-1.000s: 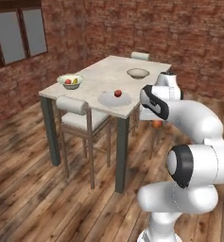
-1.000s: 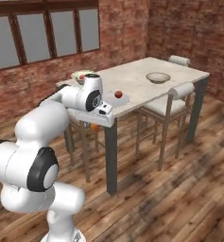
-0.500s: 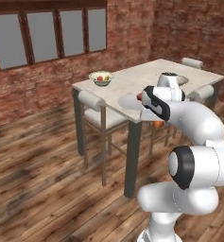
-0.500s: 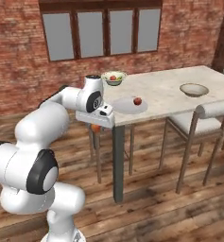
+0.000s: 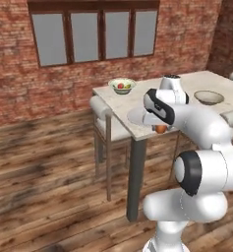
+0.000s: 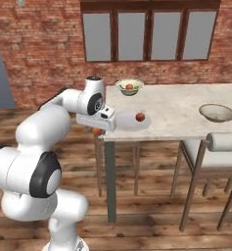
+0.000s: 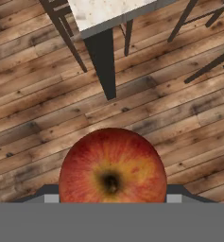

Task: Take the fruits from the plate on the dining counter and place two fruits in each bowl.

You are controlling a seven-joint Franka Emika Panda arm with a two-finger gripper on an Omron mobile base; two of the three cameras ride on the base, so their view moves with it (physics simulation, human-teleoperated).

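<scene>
**A:** What has the two-finger gripper [image 7: 112, 201] got?

**B:** It is closed on a round red-orange apple with a yellow blush [image 7: 113, 166], which sits between the fingers in the hand view. Below it is plank floor and one dark leg of the long beige speckled stone dining counter [image 6: 186, 110], so the apple hangs off the counter's near corner, not over the top. The base views agree: a bit of orange [image 5: 160, 129] peeks out under the hand, just beside the counter edge.

**A:** So which step is this?

**B:** Carrying, I'd say: one fruit lifted and on its way to a bowl. The next move calls for bringing the hand back over the counter top and above a bowl before letting go; released here, the apple would drop to the floor.

**A:** What's in the containers?

**B:** The flat round pale grey-white plate [image 6: 127, 122] near the corner holds one more red apple [image 6: 140, 116]. The pale green-white bowl with the flared rim [image 6: 129, 87], at the far edge, has a red fruit and something yellowish in it. The shallower tan-brown bowl [image 6: 217, 112], well along the counter to the right, looks empty.

**A:** So that one's the target?

**B:** Most likely, since the green-white bowl seems to have its two.
</scene>
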